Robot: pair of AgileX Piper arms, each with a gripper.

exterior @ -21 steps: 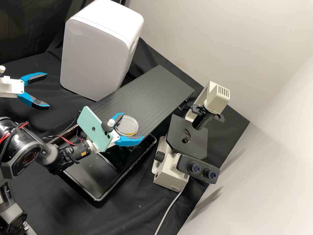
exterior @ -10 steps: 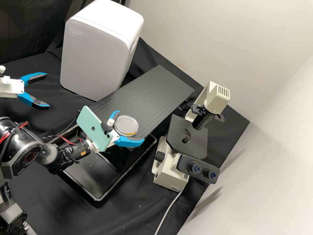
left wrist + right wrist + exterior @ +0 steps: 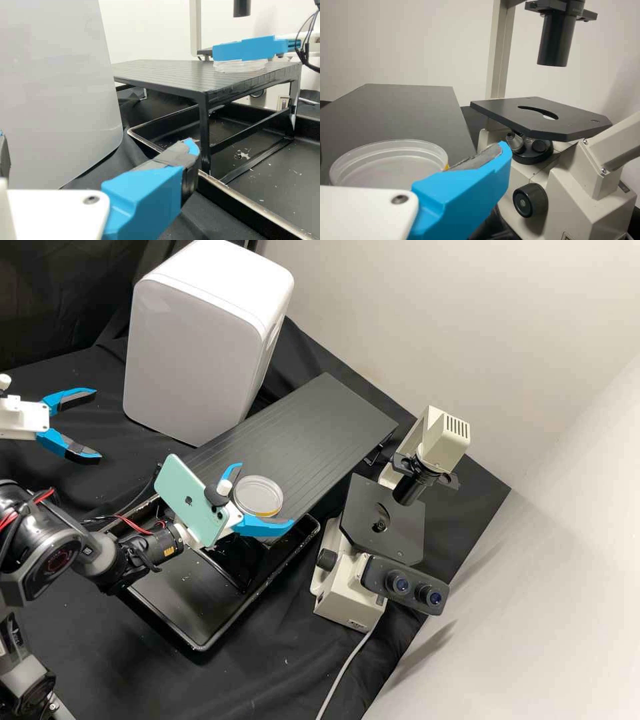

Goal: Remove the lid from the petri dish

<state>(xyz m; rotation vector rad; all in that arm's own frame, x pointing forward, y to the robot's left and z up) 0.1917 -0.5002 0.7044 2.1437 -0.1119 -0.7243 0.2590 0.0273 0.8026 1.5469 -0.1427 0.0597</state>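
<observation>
The right end effector [image 3: 267, 497] has drawn back slightly toward its arm. We see the petri dish [image 3: 257, 492] unmoved, lid [image 3: 387, 157] on, at the near edge of the black platform [image 3: 313, 420], close to the corner by the microscope [image 3: 380, 560]. The fingers, spread wide, flank the dish. The left end effector [image 3: 96, 425], also spread wide, hangs by the left edge of the tabletop [image 3: 280, 653], well apart.
</observation>
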